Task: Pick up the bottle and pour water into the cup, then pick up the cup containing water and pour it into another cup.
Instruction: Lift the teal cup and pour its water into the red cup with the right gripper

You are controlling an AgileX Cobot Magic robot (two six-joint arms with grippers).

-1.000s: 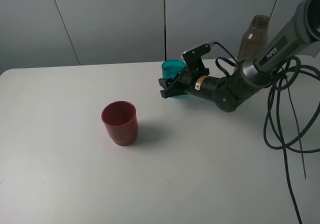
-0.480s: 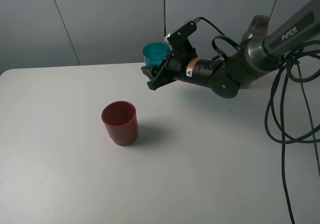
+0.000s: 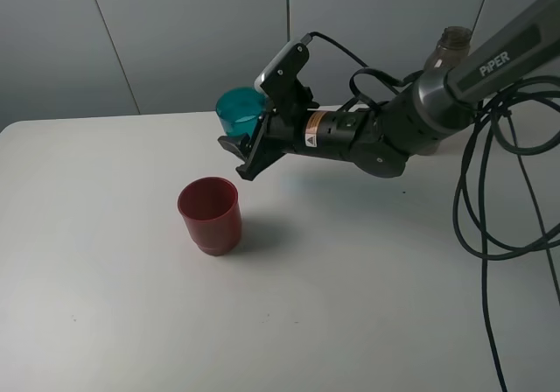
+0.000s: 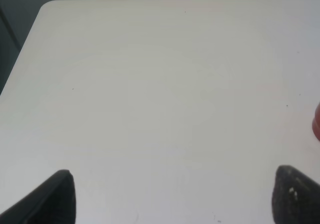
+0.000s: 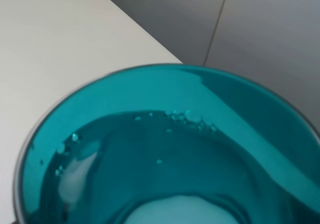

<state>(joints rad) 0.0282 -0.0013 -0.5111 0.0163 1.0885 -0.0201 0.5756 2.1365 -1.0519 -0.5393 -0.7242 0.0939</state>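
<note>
**A:** Where is the teal cup (image 3: pixel 238 112) right now?

**B:** It is off the worktop (image 3: pixel 350 278), carried by the right gripper (image 3: pixel 241 156). Its fingers (image 3: pixel 249 160) pinch the cup low on the wall. The cup sits close to upright, and the right wrist view shows water (image 5: pixel 150 174) pooled inside with bubbles at its edge. The red cup (image 3: pixel 209 214) stands alone on the worktop, lower in the high view and apart from the teal cup.

**A:** So the pour hasn't begun?

**B:** I'd say not. The job now is carrying the teal cup across. I'd move it level, bring its lip over the middle of the red cup's mouth, lower it near the rim, and only then roll the wrist slowly. The red cup is wide, which helps, but it is light and nothing holds it, so a knock would shift it.

**A:** And the other arm?

**B:** The left gripper (image 4: pixel 175 199) holds nothing, with its fingers (image 4: pixel 57 196) spread wide over bare worktop. The bottle (image 3: pixel 451 46) stands at the back, behind the right arm.
</note>
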